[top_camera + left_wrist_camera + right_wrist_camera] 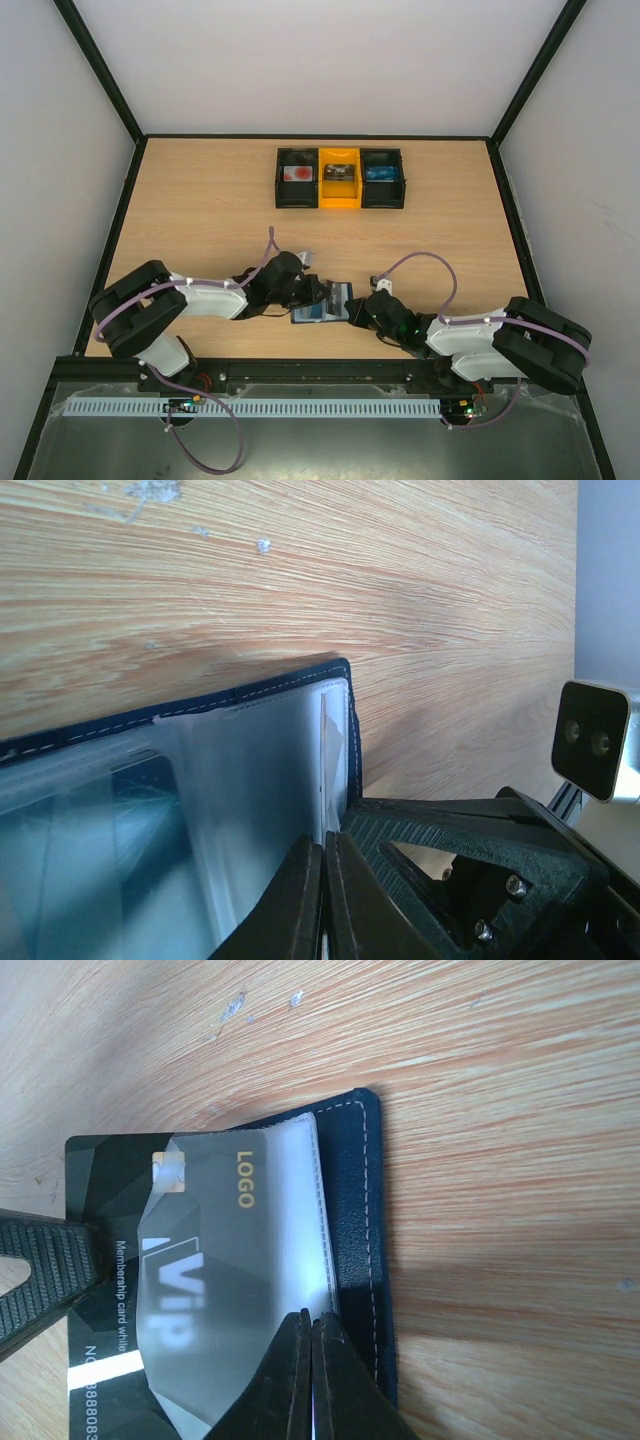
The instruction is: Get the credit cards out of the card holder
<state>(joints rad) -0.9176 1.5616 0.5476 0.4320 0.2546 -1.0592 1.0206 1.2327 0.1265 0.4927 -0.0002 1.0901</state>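
Table (200, 220): light wood-grain top, dark rim, a few pale specks (236, 1004) on the surface. Far centre: three open boxes touching in a row, left black box (298, 178), yellow box (339, 178), right black box (382, 178), each with contents. Near centre: navy card holder (322, 303) lying open, a black card (105, 1175) protruding from its clear pocket.

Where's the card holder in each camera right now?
Top external: card holder low centre of the table.
Left wrist: card holder fills the lower left, stitched corner mid-frame.
Right wrist: card holder centre to bottom, black card protruding left.
Shared landmark: the wood-grain table, in all three.
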